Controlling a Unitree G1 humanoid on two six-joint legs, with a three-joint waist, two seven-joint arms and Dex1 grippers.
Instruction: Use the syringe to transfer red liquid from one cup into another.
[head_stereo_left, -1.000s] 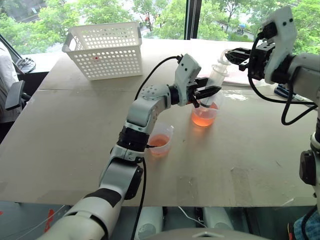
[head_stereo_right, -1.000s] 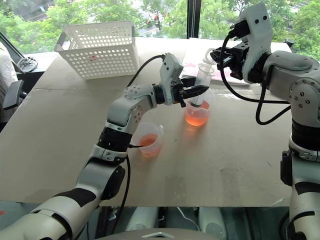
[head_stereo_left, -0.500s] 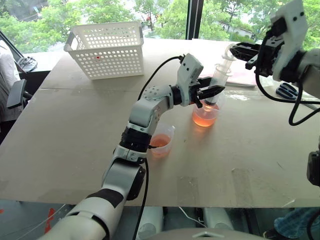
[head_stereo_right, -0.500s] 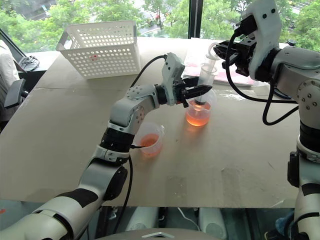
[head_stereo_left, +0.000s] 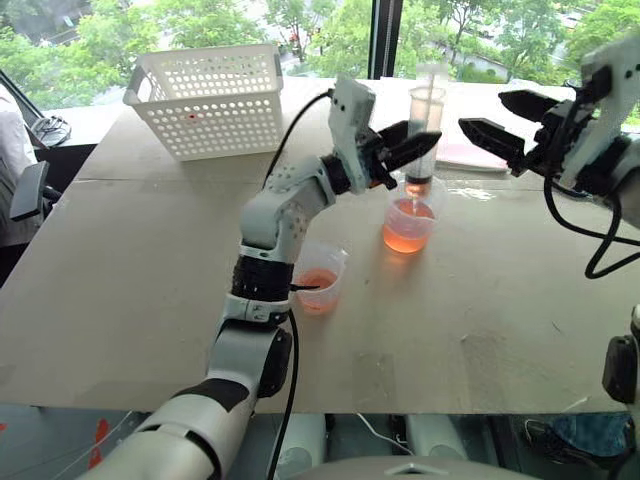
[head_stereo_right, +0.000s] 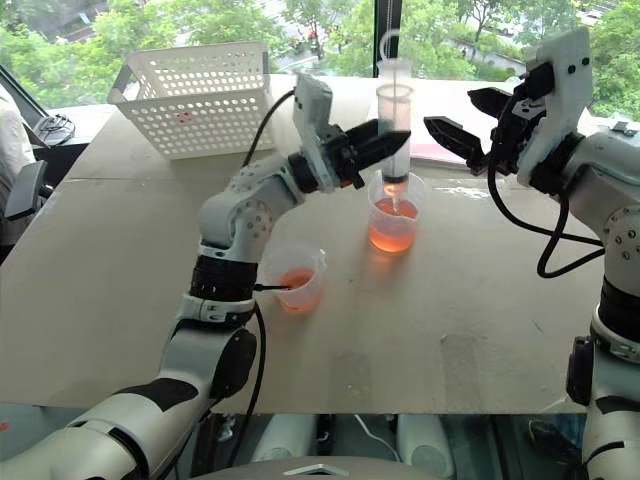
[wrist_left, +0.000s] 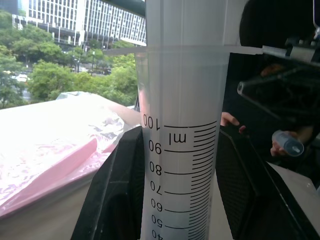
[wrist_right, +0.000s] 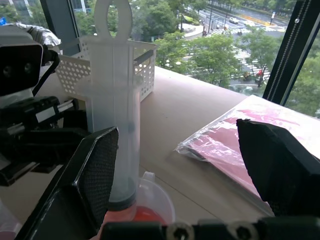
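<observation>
Syringe (head_stereo_right: 393, 120) barrel sits clamped in the left gripper (head_stereo_right: 385, 140), upright, its tip hanging over the taller beaker (head_stereo_right: 394, 212) of red liquid (head_stereo_right: 392, 232). The right gripper (head_stereo_right: 462, 120) stands just beside it with fingers spread wide, holding nothing. The shorter cup (head_stereo_right: 296, 279) waits nearer the robot, with some red liquid in it. Judging by this, drawing up looks done; next the left arm must carry the syringe over the shorter cup, then the plunger needs pressing.
</observation>
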